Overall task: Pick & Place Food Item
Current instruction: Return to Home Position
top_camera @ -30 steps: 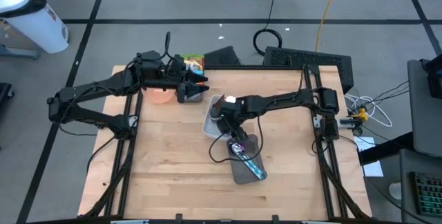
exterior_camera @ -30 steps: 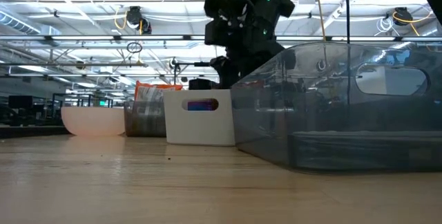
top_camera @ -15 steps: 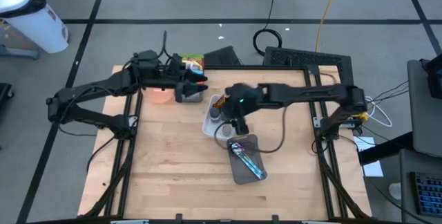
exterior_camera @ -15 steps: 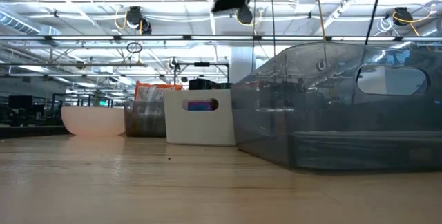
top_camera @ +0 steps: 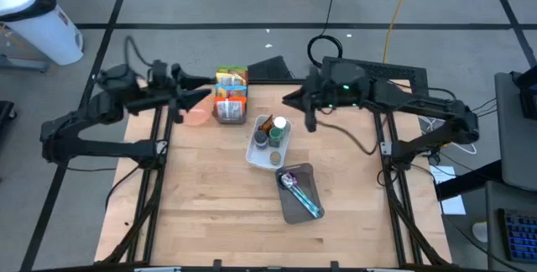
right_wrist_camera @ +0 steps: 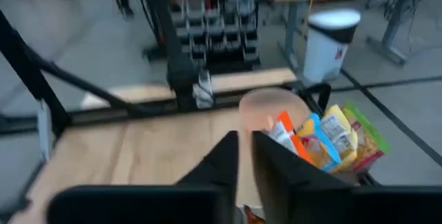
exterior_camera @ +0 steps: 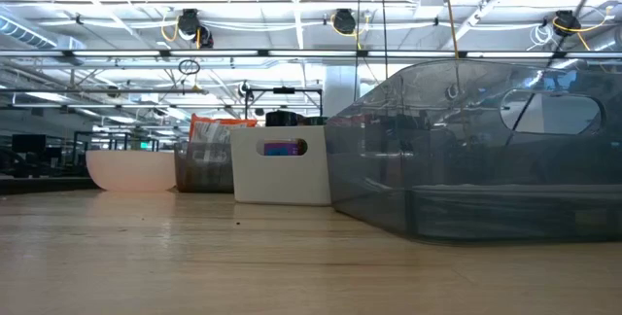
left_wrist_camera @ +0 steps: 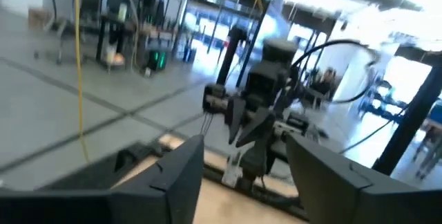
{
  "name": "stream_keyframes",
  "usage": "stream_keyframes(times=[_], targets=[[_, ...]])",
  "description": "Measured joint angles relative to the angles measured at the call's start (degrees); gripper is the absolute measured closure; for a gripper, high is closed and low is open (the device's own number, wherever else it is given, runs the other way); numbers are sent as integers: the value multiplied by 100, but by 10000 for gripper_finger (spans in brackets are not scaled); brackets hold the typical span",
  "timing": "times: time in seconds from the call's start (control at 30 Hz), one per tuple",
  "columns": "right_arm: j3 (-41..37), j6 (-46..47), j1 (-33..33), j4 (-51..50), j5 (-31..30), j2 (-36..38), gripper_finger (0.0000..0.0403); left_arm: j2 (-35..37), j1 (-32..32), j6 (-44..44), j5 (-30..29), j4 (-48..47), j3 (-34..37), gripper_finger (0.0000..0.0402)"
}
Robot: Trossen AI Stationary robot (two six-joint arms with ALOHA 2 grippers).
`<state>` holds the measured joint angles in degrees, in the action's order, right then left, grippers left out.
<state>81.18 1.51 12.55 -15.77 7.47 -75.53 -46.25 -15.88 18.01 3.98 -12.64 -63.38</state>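
A white bin (top_camera: pixel 268 142) near the table's middle holds several small jars and bottles (top_camera: pixel 270 129). Behind it, at the far edge, stands a box of coloured snack packets (top_camera: pixel 231 96), also seen in the right wrist view (right_wrist_camera: pixel 324 137), with a pink bowl (top_camera: pixel 197 114) beside it. My left gripper (left_wrist_camera: pixel 245 182) hovers open and empty over the far side of the bowl (top_camera: pixel 180 96). My right gripper (right_wrist_camera: pixel 245 162) is raised at the far edge, right of the snack box (top_camera: pixel 294 100), shut with nothing between its fingers.
A clear grey tray (top_camera: pixel 298 192) with utensils lies nearer the front, right of centre; in the low view its wall (exterior_camera: pixel 476 150) fills the right side. The white bin (exterior_camera: pixel 282 169) and bowl (exterior_camera: pixel 131 169) stand behind bare wood.
My right gripper has risen from above the white bin and drawn back toward the far right of the table. My left gripper has pulled away from the snack box toward the table's left edge. The bins, bowl and tray have stayed in place.
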Motion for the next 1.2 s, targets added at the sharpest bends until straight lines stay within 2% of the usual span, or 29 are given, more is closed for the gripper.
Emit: stream_keyframes(times=[0.1,0.23,0.37,0.6,0.73,1.0,1.2], targets=[[-933,416,56,1037,-1,543,396,449,73,14,-129,591,628,210],[-2361,1076,58,2484,-403,1361,392,1027,107,370,-171,1610,1727,235],[-3510,1280,60,3306,-625,2284,401,1617,107,627,-215,2225,2587,253],[-4752,1594,62,3486,-1375,4013,402,2745,107,631,-660,2288,3424,273],[-5162,1605,60,3417,-1558,4783,402,3251,107,629,-705,2279,3771,275],[-5685,1643,60,3037,-1974,5799,402,3982,107,676,-759,2223,4403,279],[-6312,2073,60,3058,-1986,6449,403,4486,107,674,-766,1573,4459,294]])
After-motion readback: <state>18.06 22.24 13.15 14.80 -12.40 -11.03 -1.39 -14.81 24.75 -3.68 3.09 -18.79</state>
